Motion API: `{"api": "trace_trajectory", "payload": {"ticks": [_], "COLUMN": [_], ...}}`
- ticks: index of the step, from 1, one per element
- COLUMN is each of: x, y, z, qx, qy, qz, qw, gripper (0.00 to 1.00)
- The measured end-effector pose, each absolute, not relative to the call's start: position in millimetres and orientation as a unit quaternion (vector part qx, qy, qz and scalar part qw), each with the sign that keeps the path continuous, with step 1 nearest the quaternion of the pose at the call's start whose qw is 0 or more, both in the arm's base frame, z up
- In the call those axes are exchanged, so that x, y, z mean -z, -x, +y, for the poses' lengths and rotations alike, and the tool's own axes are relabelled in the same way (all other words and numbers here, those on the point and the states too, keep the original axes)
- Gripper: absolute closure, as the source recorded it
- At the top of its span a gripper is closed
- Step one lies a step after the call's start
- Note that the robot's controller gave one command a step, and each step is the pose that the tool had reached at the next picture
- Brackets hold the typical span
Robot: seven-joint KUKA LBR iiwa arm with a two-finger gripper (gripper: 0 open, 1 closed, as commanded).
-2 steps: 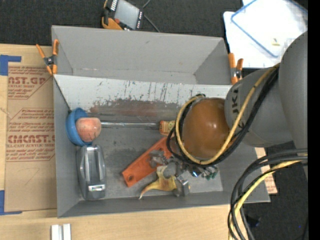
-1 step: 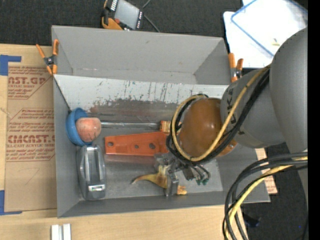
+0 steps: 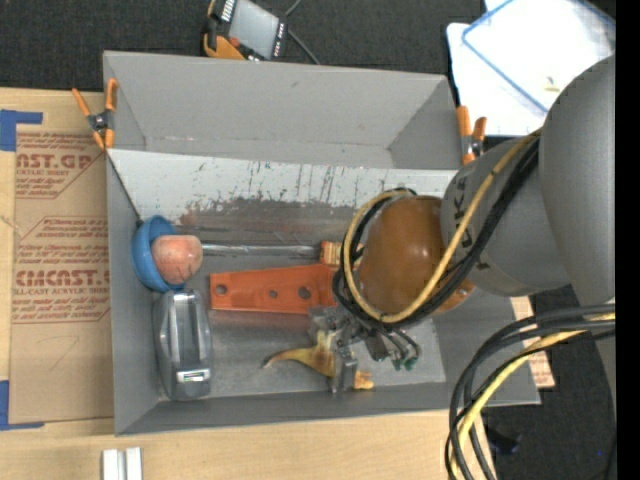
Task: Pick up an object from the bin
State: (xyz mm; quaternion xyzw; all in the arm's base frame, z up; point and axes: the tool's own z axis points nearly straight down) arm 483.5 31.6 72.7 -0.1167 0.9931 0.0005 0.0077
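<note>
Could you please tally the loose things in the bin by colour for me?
Orange: 1, flat orange bar with holes
Blue: 1, round blue disc
Pink: 1, pinkish ball
Clear: 1, clear plastic block
Yellow: 1, curved yellowish piece
Total: 5 visible

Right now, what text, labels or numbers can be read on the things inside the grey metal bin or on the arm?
"K", in dark lettering, on the grey robot arm; further letters unreadable.
Orange flat bar with holes: none.
Clear plastic case: dark mark at one end, too small to read.
Pinkish ball in blue cup: none.
</note>
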Motion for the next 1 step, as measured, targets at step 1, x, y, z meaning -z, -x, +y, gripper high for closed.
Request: {"api": "trace_trajectory", "payload": {"ticks": [1], "x": [-96.5], "y": [-479.6], "z": [32.1], "qx": [-0.001], "qy": [0.117], "qz": [0.993], "qw": [0.001], "gripper": [1.00]}}
